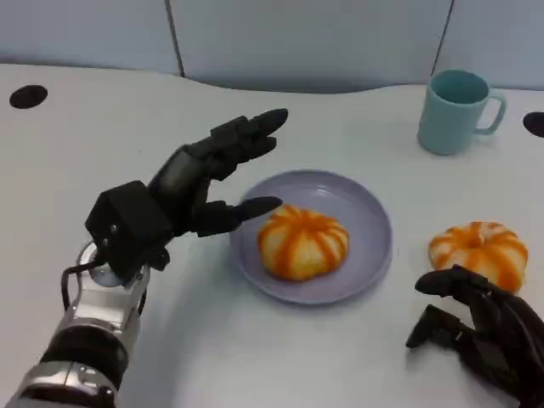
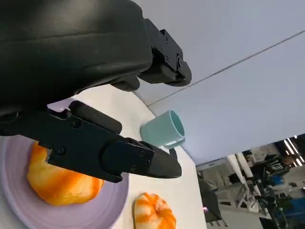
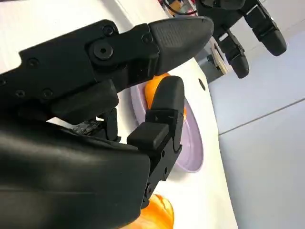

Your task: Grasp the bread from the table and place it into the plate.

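One orange-striped bread (image 1: 303, 242) lies in the lavender plate (image 1: 365, 212) at the table's middle. A second bread (image 1: 480, 249) sits on the table to the plate's right. My left hand (image 1: 200, 183) hovers open to the left of the plate, its thumb tip over the plate's left rim, holding nothing. My right hand (image 1: 480, 327) is low at the front right, just in front of the second bread, fingers apart and empty. The left wrist view shows the plated bread (image 2: 57, 181), the plate (image 2: 100, 210) and the second bread (image 2: 155, 214). The right wrist view has the second bread (image 3: 159, 214) beside my right hand (image 3: 109, 95).
A teal mug (image 1: 455, 110) stands at the back right, behind the second bread. Black round marks sit at the far left (image 1: 28, 96) and far right (image 1: 534, 123) of the white table. A grey wall panel runs behind the table's far edge.
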`<state>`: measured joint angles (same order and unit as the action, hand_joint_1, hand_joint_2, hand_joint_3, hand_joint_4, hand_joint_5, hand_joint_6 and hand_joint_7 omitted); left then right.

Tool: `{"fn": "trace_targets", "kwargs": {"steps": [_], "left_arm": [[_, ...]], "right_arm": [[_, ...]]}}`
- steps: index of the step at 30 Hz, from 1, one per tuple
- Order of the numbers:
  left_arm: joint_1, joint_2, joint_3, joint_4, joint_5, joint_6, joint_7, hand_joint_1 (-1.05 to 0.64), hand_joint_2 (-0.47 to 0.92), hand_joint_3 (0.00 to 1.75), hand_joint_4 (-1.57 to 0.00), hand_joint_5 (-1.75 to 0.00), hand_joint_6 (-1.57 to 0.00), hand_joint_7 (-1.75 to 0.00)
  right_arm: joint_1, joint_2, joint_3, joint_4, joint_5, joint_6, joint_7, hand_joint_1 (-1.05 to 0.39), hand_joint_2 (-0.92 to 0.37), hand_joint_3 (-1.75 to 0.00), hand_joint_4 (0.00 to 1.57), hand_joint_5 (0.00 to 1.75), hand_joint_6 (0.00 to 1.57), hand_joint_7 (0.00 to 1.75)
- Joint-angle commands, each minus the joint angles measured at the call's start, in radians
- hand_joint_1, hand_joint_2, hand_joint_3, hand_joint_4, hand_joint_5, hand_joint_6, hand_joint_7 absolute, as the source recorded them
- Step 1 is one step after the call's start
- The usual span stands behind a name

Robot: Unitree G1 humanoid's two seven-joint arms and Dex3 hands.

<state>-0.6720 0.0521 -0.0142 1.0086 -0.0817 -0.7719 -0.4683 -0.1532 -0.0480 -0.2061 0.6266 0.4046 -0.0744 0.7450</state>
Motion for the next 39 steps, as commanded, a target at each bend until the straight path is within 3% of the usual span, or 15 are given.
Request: {"fn": "trace_targets", "kwargs": {"steps": [1,2,3,6,9,12,14,16,20,21,28,39], "left_arm": [[0.216,-0.047,0.1,-0.224,-0.204,0.068,-0.032,-0.51,0.92,0.17,-0.32,-0.92,-0.52,-0.11],[0.256,-0.074,0.115,-0.277,-0.241,0.091,-0.019,-0.51,0.92,0.17,-0.33,-0.95,-0.54,-0.12],[0.285,-0.093,0.125,-0.319,-0.265,0.112,-0.008,-0.41,0.92,0.16,-0.46,-1.06,-0.66,-0.18],[0.364,-0.136,0.147,-0.43,-0.343,0.173,-0.013,-0.33,0.92,0.19,-0.53,-1.24,-0.79,-0.28],[0.395,-0.149,0.153,-0.489,-0.36,0.222,-0.01,-0.32,0.92,0.19,-0.55,-1.28,-0.83,-0.32],[0.485,-0.17,0.156,-0.627,-0.388,0.357,0.055,-0.37,0.92,0.18,-0.6,-1.28,-0.87,-0.38],[0.527,-0.174,0.155,-0.7,-0.397,0.435,0.087,-0.39,0.92,0.18,-0.62,-1.27,-0.87,-0.41],[0.563,-0.171,0.156,-0.762,-0.403,0.513,0.111,-0.38,0.92,0.2,-0.64,-1.32,-0.77,-0.61],[0.603,-0.178,0.168,-0.829,-0.415,0.602,0.143,-0.39,0.92,0.2,-0.64,-1.34,-0.73,-0.69],[0.619,-0.182,0.174,-0.846,-0.425,0.629,0.157,-0.36,0.92,0.16,-0.63,-1.41,-0.71,-0.73],[0.673,-0.176,0.208,-0.877,-0.448,0.705,0.17,-0.33,0.92,0.2,-0.61,-1.56,-0.63,-0.93],[0.669,-0.126,0.239,-0.788,-0.448,0.728,0.115,-0.36,0.92,0.22,-0.62,-1.5,-0.66,-0.91]], "right_arm": [[0.007,-0.009,-0.001,0.017,-0.008,0.0,-0.015,-0.47,-0.92,-0.15,0.62,1.44,0.66,0.99],[0.007,-0.011,0.0,0.018,-0.012,-0.006,-0.015,-0.47,-0.92,-0.14,0.62,1.44,0.66,0.99],[0.007,-0.012,0.001,0.019,-0.015,-0.011,-0.015,-0.47,-0.92,-0.15,0.62,1.44,0.65,0.98],[0.004,-0.012,0.001,0.027,-0.015,-0.016,-0.013,-0.48,-0.92,-0.14,0.63,1.42,0.66,0.97],[0.003,-0.012,-0.001,0.03,-0.016,-0.017,-0.011,-0.49,-0.92,-0.14,0.63,1.42,0.66,0.97],[0.002,-0.01,0.0,0.028,-0.014,-0.013,-0.01,-0.49,-0.92,-0.14,0.63,1.41,0.67,0.96],[0.001,-0.009,0.0,0.029,-0.012,-0.012,-0.007,-0.49,-0.92,-0.14,0.63,1.41,0.67,0.96],[0.0,-0.01,0.0,0.031,-0.012,-0.014,-0.001,-0.49,-0.92,-0.15,0.63,1.42,0.67,0.96],[-0.001,-0.008,-0.001,0.032,-0.012,-0.014,0.002,-0.49,-0.92,-0.15,0.63,1.42,0.67,0.96],[0.0,-0.007,-0.001,0.031,-0.011,-0.014,0.002,-0.48,-0.92,-0.15,0.63,1.42,0.67,0.96],[0.002,-0.008,0.001,0.024,-0.013,-0.005,-0.002,-0.48,-0.92,-0.16,0.63,1.42,0.67,0.96],[-0.003,-0.008,0.0,0.028,-0.012,-0.004,-0.005,-0.47,-0.92,-0.16,0.64,1.41,0.66,0.95]]}}
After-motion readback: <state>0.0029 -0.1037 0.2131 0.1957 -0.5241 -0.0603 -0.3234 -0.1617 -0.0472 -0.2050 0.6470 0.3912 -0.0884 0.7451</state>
